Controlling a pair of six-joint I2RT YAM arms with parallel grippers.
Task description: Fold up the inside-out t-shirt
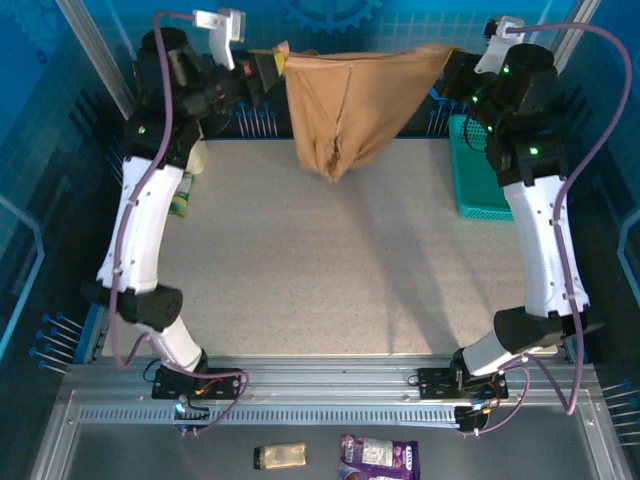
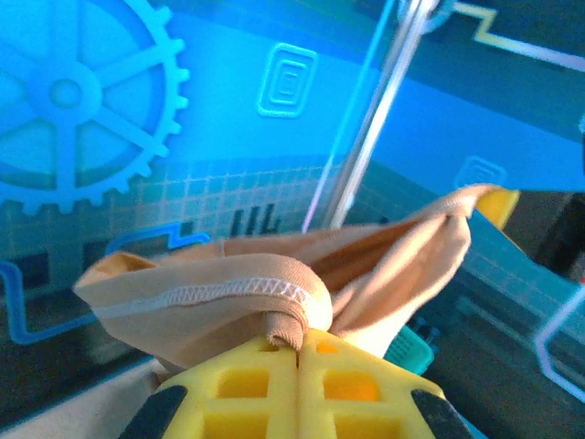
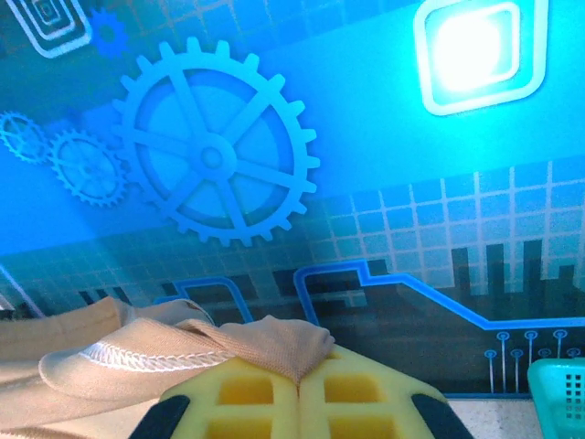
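While the shirt [image 1: 350, 100] hangs stretched above the table's [image 1: 330, 270] far edge, the left gripper [image 2: 297, 355] and right gripper [image 3: 298, 373] each clamp a bunched hem. Either thin bite could slip, dropping one side onto the table crumpled.

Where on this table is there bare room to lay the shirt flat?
Free: the speckled tabletop's whole middle, from under the hanging t-shirt to the near rail. Crowded: the teal basket far right, a small container at the left edge, and the far edge, where the left gripper and right gripper clamp it.
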